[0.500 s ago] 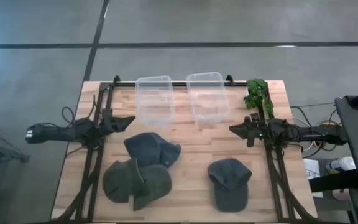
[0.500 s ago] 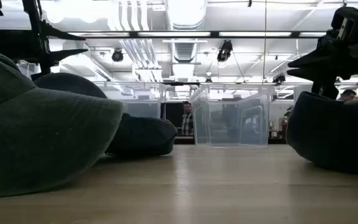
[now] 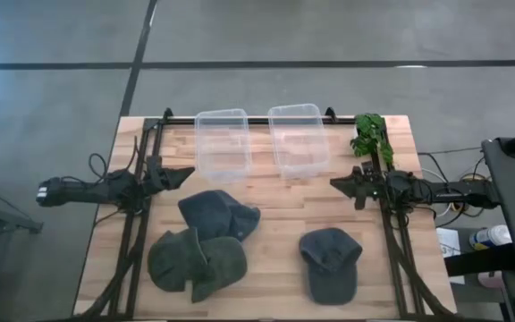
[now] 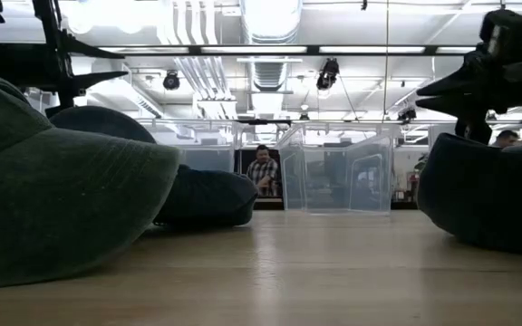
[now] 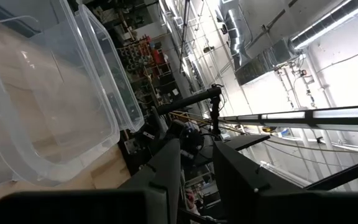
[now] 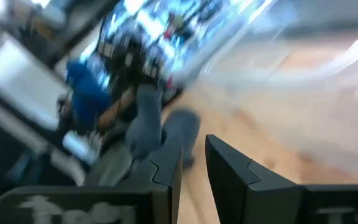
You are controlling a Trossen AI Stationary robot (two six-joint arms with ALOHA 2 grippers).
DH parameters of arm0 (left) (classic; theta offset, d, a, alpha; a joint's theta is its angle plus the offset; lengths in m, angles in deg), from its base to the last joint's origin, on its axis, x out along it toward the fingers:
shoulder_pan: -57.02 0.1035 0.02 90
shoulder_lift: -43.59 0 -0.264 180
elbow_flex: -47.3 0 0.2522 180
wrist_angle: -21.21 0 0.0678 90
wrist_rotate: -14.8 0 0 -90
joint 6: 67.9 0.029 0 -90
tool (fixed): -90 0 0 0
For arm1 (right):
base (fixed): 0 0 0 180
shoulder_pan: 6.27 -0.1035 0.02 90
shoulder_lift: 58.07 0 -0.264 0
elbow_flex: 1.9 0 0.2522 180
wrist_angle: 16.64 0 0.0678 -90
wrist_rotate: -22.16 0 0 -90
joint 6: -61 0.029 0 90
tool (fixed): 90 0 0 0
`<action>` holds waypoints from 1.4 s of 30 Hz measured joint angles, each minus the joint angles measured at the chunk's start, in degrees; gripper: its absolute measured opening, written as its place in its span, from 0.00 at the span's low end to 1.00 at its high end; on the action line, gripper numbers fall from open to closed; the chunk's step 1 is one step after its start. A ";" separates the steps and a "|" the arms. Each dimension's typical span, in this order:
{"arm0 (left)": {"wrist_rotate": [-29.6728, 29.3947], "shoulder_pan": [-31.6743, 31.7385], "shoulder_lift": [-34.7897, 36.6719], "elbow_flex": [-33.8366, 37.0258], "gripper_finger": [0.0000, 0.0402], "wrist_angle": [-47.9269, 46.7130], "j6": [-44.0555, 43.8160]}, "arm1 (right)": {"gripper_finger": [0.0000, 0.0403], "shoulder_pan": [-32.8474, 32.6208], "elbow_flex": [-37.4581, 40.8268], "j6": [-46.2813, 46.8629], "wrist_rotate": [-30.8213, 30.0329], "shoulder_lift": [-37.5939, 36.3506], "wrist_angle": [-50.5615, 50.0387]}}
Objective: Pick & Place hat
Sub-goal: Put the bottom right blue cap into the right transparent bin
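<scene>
Two clear plastic bins sit side by side at the table's far edge, a green plant beside them.

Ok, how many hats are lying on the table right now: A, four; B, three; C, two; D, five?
A: the high view shows a dark hat in the middle, two green hats overlapping at the near left, and a fourth dark hat alone on the right.

Four dark caps lie on the table: one grey-blue, two green (overlapping), one apart.
</scene>
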 joint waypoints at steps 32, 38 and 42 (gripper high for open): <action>-0.10 -3.35 -4.20 -1.85 0.22 6.93 -4.50 | 0.17 -16.56 -29.00 32.85 11.69 23.70 -37.89; 0.73 -6.94 -10.07 -2.73 0.22 6.37 -4.94 | 0.17 -29.12 -40.21 34.93 17.67 42.89 -49.77; 2.09 -9.81 -14.16 -2.75 0.22 4.90 -5.01 | 0.17 -40.50 -45.97 42.23 16.36 54.13 -46.31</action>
